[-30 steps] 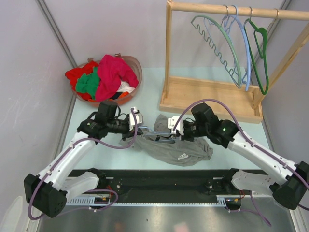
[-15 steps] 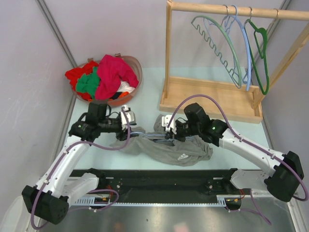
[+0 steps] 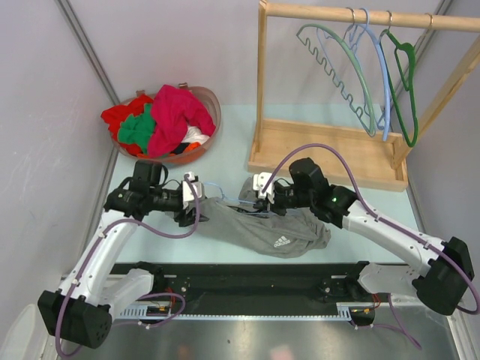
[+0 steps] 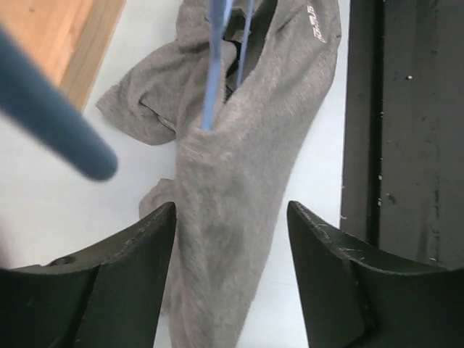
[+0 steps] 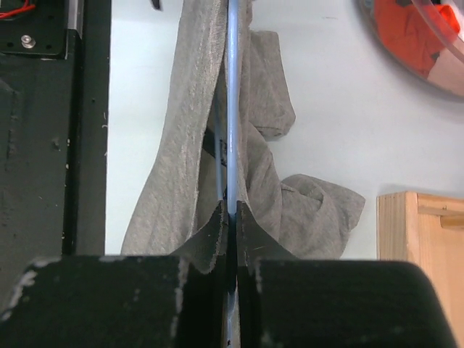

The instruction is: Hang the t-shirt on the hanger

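The grey t-shirt (image 3: 274,231) lies crumpled on the table between the two arms, its white logo facing up. A thin pale blue hanger (image 3: 225,192) runs through it. My right gripper (image 3: 262,202) is shut on the hanger's bar (image 5: 233,109), with the t-shirt (image 5: 181,167) draped on both sides of it. My left gripper (image 3: 196,198) is open at the shirt's left end. In the left wrist view its jaws stand wide apart (image 4: 230,217) above a fold of the t-shirt (image 4: 239,167), and the hanger (image 4: 215,65) enters the fabric ahead.
A round basket (image 3: 211,105) with red, green and magenta garments stands at the back left. A wooden rack (image 3: 330,154) at the back right carries a sage-green hanger (image 3: 341,75), a pale blue one (image 3: 384,90) and a dark green one (image 3: 406,97). A black rail (image 3: 240,277) lines the near edge.
My left gripper has opened, let go of the shirt and drawn back to the left. The right gripper has kept its hold on the hanger and shifted slightly left.
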{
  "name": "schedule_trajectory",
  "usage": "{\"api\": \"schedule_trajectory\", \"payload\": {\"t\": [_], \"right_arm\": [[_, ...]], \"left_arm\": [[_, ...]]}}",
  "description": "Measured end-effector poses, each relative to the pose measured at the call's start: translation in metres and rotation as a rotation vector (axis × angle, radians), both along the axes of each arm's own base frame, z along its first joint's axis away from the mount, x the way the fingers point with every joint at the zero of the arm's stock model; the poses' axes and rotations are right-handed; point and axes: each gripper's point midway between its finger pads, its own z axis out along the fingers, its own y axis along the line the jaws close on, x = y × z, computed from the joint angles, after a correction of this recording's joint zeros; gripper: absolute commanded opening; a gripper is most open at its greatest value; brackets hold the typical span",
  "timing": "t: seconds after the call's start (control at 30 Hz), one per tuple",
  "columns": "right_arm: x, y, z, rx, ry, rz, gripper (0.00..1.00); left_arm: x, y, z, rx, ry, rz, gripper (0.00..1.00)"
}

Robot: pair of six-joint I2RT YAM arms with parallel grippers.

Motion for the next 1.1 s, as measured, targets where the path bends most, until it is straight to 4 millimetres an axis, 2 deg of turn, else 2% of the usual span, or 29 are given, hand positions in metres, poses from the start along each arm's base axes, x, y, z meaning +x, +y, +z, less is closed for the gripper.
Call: {"api": "schedule_trajectory", "payload": {"t": [0.03,0.17,0.2,0.23,0.27,0.3,0.37,0.4,0.5,0.53,0.73,0.83,0.93,1.07,1.1], "right_arm": [[-0.002,0.001,0.001,0.002,-0.002,0.006,0.00],[-0.006,0.004,0.003,0.009,-0.010,0.023,0.00],[-0.007,0.004,0.004,0.010,-0.011,0.024,0.00],[-0.007,0.004,0.004,0.009,-0.011,0.024,0.00],[-0.008,0.003,0.003,0.007,-0.008,0.024,0.00],[-0.008,0.002,0.002,0.004,-0.005,0.023,0.03],[-0.010,0.001,0.001,0.000,0.002,0.022,0.24],[-0.011,0.000,0.002,0.001,0.008,0.019,0.50],[-0.013,-0.005,0.005,0.006,0.037,-0.003,0.96],[-0.013,-0.007,0.007,0.009,0.047,-0.016,1.00],[0.009,-0.033,0.033,0.037,0.149,-0.190,0.98],[0.022,-0.034,0.035,0.036,0.224,-0.260,0.94],[0.030,-0.024,0.011,-0.008,0.332,-0.296,0.89],[0.023,-0.014,-0.045,-0.161,0.464,-0.308,0.75],[0.020,-0.013,-0.058,-0.201,0.485,-0.306,0.75]], "left_arm": [[0.002,-0.001,0.000,-0.005,-0.010,0.001,0.62],[0.004,-0.015,0.001,-0.027,-0.042,-0.033,0.42],[0.004,-0.019,0.002,-0.034,-0.051,-0.043,0.29],[0.004,-0.022,0.002,-0.041,-0.059,-0.052,0.23],[0.003,-0.025,0.002,-0.047,-0.064,-0.057,0.11],[0.004,-0.027,0.001,-0.052,-0.072,-0.060,0.06],[0.004,-0.028,0.000,-0.054,-0.082,-0.060,0.00],[0.005,-0.028,0.001,-0.054,-0.091,-0.059,0.00],[0.004,-0.026,-0.002,-0.042,-0.108,-0.054,0.00],[0.002,-0.025,-0.004,-0.040,-0.111,-0.054,0.00],[-0.014,-0.017,-0.016,-0.007,-0.153,-0.082,0.00],[-0.022,-0.016,-0.025,0.018,-0.169,-0.110,0.00],[-0.028,-0.017,-0.029,0.032,-0.173,-0.136,0.00],[-0.029,-0.019,-0.029,0.039,-0.179,-0.144,0.00],[-0.029,-0.018,-0.029,0.043,-0.184,-0.140,0.00]]}}
